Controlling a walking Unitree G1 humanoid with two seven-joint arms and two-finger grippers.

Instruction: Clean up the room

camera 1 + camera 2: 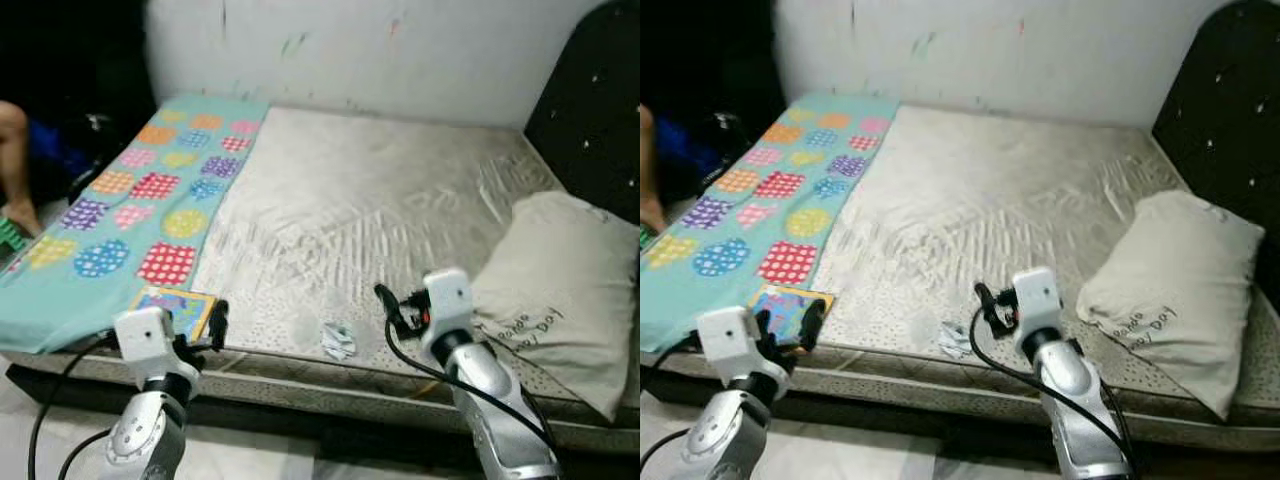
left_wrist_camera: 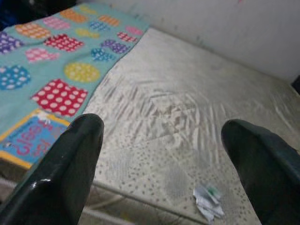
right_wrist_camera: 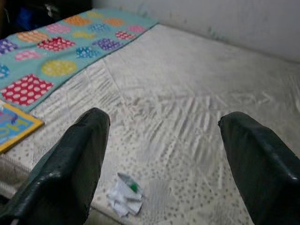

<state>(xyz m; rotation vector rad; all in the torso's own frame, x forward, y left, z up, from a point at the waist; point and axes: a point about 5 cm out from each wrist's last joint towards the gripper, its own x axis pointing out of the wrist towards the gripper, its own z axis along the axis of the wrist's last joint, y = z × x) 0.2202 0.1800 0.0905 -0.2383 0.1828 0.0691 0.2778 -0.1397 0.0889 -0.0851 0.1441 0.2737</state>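
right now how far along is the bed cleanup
Nothing looks done yet. Both grippers, left gripper and right gripper, hover open and hold nothing at the near edge of the mattress. Left to do: the crumpled wrapper and the picture book on the teal blanket lie unpicked. The pillow sits by the headboard.

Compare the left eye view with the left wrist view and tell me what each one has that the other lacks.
Left eye view alone: the cream pillow with dark lettering, the black headboard, both silver arms, and the right tool.

Left wrist view alone: a close look along the left tool, its fingers wide apart.

Shared: the pale grey speckled mattress, the turquoise blanket with dotted patches, the yellow-edged colourful book and the crumpled white wrapper.
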